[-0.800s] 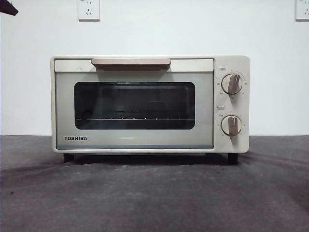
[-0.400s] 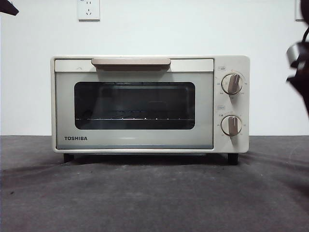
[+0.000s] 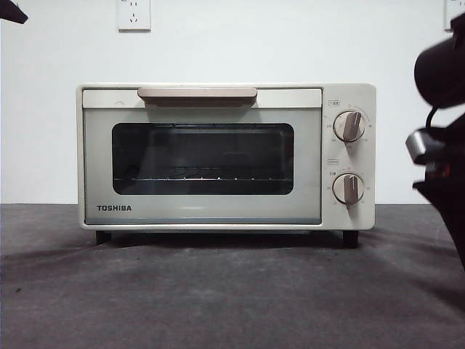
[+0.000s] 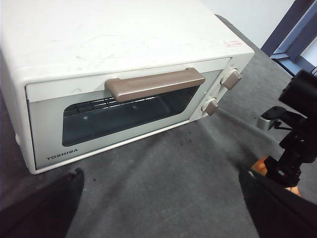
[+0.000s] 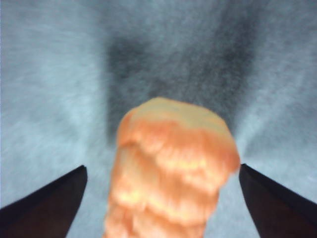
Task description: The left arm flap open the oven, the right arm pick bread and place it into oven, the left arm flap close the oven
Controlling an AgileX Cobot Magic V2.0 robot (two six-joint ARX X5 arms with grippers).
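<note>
While the oven (image 3: 225, 156) stands shut, your right gripper (image 5: 161, 198) hangs wide open astride the bread (image 5: 171, 168) on the table, gripping nothing; the left gripper (image 4: 158, 218) waits open and empty. Lift the bread before the door drops and it risks hitting glass.

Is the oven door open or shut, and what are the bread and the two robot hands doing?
oven: door shut, nothing on its rack.
bread: lying on the cloth, between the right jaws, not gripped.
right gripper: open, around the bread.
left gripper: open, holding nothing, in front of the oven.
</note>
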